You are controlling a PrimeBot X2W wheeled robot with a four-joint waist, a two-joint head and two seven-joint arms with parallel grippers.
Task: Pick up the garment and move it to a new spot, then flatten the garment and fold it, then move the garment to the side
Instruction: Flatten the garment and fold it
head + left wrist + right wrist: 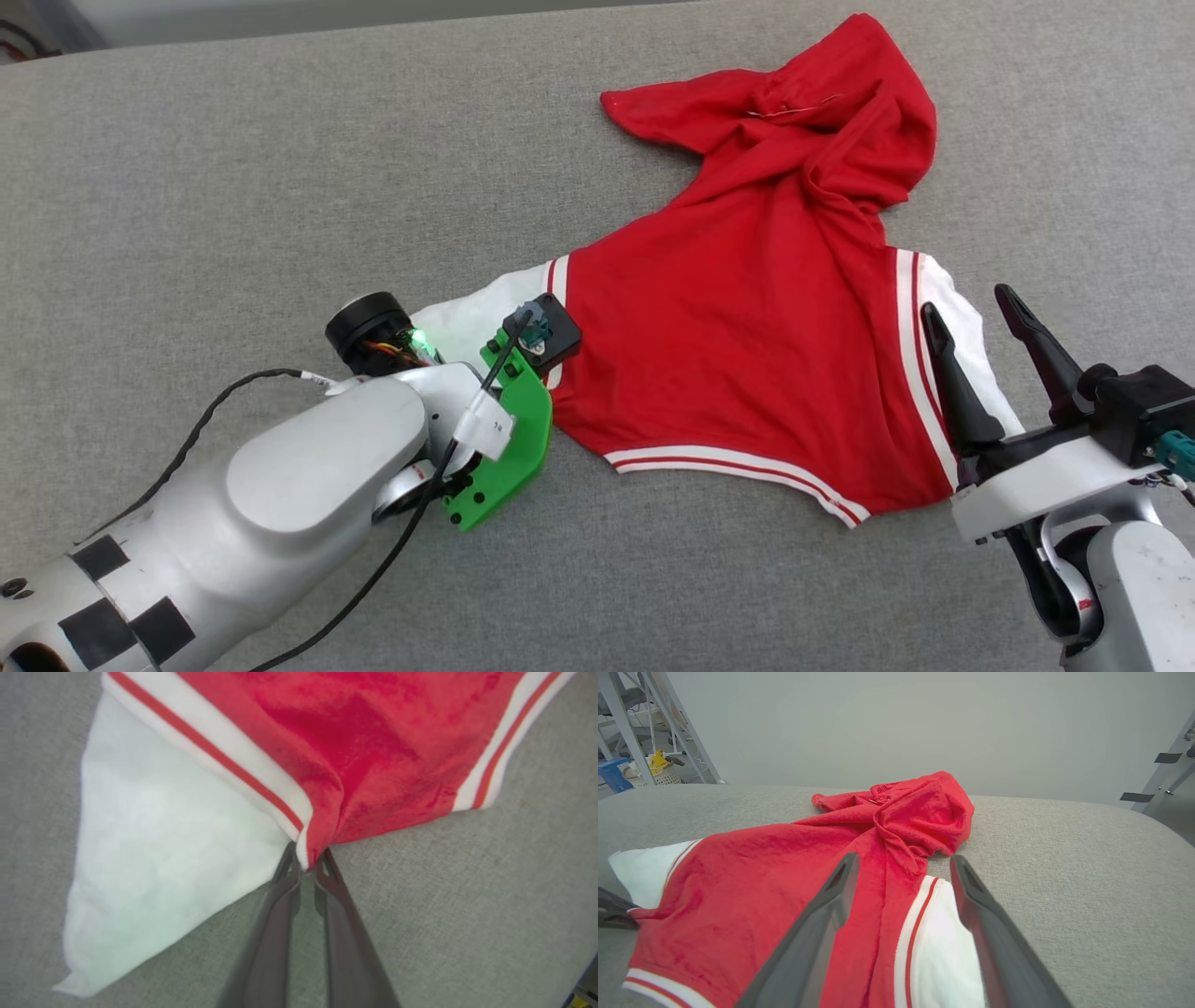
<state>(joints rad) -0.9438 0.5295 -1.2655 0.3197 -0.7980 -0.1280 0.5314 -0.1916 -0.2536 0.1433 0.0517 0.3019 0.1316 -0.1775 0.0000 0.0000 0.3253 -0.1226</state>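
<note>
On grey cushion (233, 187), left claw (306, 861) pinches the garment's (747, 345) sleeve seam

- a grey woven fabric surface (233, 168) spans the head view, its weave fine and even, its far edge running along the top of the frame.
- beyond that edge, a paler band (327, 14) crosses the upper left of the head view; floor or wall, hard to tell.
- in the right wrist view a plain pale wall (887, 723) takes the upper half, under soft, even light.
- upper left of that view: a grey metal rack (623, 723) with slanted struts, and at its foot a blue box (611, 772) and a white basket (663, 775) holding something yellow.
- at the right edge, a slanted grey metal leg (1155, 777) carries strips of black tape (1168, 758).
</note>
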